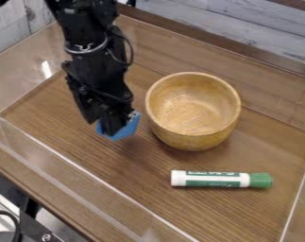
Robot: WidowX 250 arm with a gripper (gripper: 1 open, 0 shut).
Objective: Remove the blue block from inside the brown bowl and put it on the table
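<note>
Now, table (79,151): under gripper, dark brown wood
Bowl (194,111): just right of gripper in view, upright
Gripper (104,123): clenched on blue block, pointing down
Marker (222,180): lower right of gripper, lying flat
Blue block (122,127): btwn fingertips, outside bowl

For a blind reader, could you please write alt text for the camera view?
A black robot arm's pincer grips a blue block low over the table, left of a bowl; a marker lies nearer.
</note>
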